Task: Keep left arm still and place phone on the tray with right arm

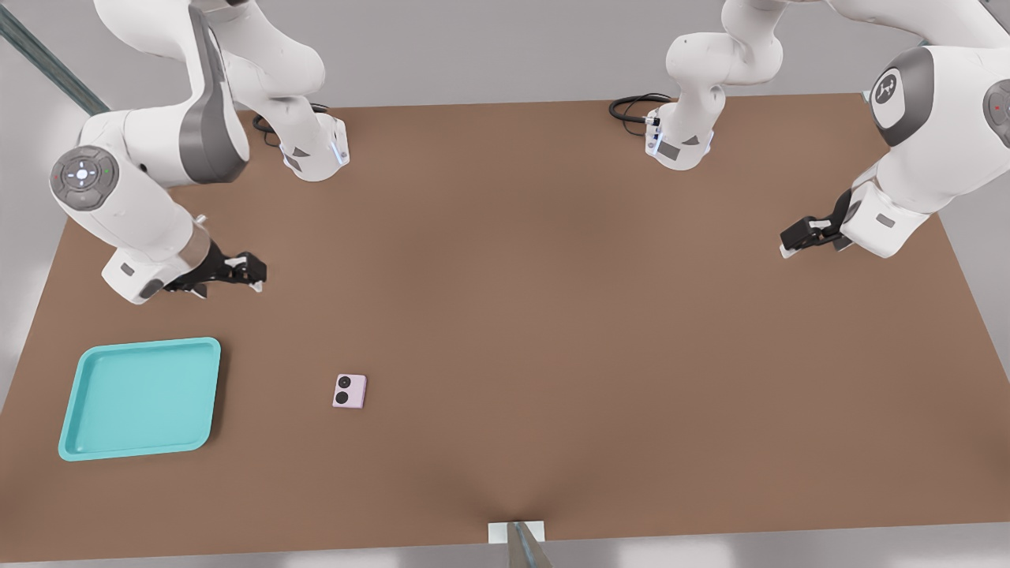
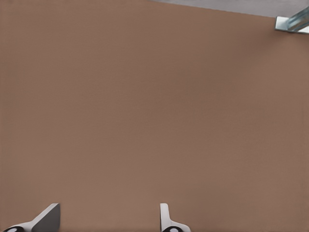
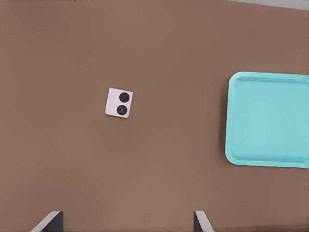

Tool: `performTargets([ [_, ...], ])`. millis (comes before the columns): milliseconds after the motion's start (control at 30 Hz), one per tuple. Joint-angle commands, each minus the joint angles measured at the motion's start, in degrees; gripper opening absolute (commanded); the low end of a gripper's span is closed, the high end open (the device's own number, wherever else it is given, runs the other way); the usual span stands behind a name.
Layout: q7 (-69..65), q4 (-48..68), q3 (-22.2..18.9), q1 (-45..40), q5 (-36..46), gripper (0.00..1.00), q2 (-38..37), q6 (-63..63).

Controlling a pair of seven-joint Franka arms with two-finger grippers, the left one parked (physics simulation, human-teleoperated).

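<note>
Lying flat on matte brown table (image 1: 552,276), squarish pink phone (image 1: 349,390), glossy turquoise tray (image 1: 79,438) apart, gripper (image 1: 252,276) fingers spread.

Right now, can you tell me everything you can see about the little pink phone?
The phone is small, nearly square and pale pink, with two round black camera lenses side by side near one edge. It looks smooth, like plastic. It lies flat on the brown table, lenses up, to the front view's right of the turquoise tray, apart from it. Nothing touches it but the table; the gripper hangs open well away from it.
</note>
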Motion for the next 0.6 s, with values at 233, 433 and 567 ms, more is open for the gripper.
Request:
performTargets([
  [233,3.73,5.18,0.28,2.92,-0.58,1.00,10.97,6.94],
  [433,16.11,5.09,0.28,4.77,-0.40,1.00,23.80,22.32],
  [567,24.20,5.35,0.28,6.87,-1.02,1.00,28.28,27.85],
])
